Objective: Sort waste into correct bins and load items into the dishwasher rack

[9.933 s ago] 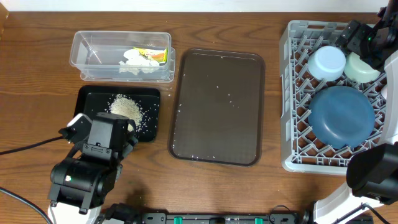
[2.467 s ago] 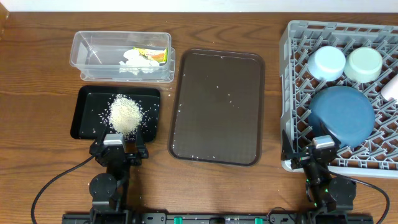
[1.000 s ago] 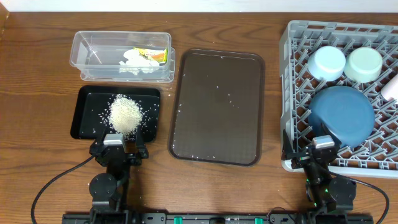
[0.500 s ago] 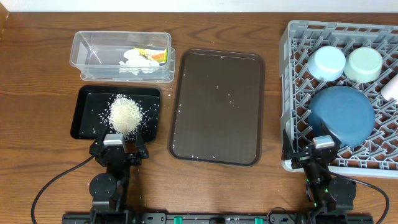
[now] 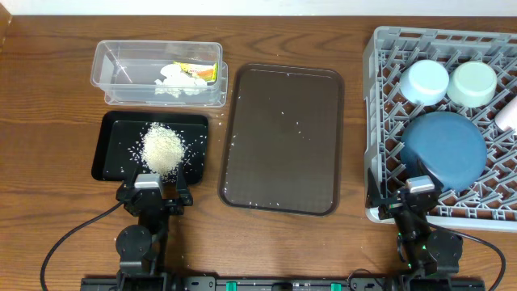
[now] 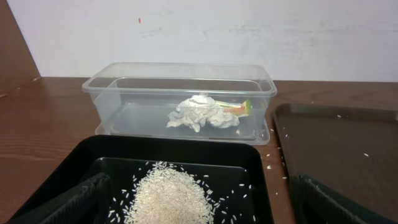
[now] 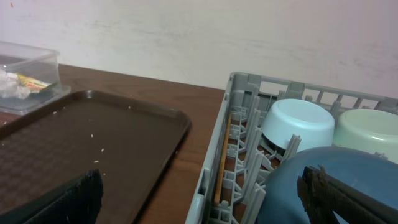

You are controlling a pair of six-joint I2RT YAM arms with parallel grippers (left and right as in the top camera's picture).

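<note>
The heap of white rice (image 5: 162, 148) lies in the black tray (image 5: 109, 153). The crumpled tissue (image 5: 174, 74) and the yellow-green wrapper (image 5: 207, 73) lie in the clear tub (image 5: 109, 69). The grey rack (image 5: 378, 121) holds the large blue bowl (image 5: 444, 149), a pale blue bowl (image 5: 424, 81), a mint bowl (image 5: 472, 83) and the white cup (image 5: 509, 118) at its right edge. The wooden stick (image 7: 222, 158) stands inside the rack's left wall. My left gripper (image 5: 153, 194) is open and empty at the tray's front edge. My right gripper (image 5: 416, 198) is open and empty at the rack's front left corner.
The large brown serving tray (image 5: 283, 137) lies between the bins and the rack, with a few stray rice grains on it. In the left wrist view the rice (image 6: 166, 196) is just ahead of my open fingers and the tub (image 6: 124, 93) stands behind.
Since about ten seconds ago both arms have drawn back to the table's front edge, the right one from the rack's far corner. Nothing has moved in the last seconds.
</note>
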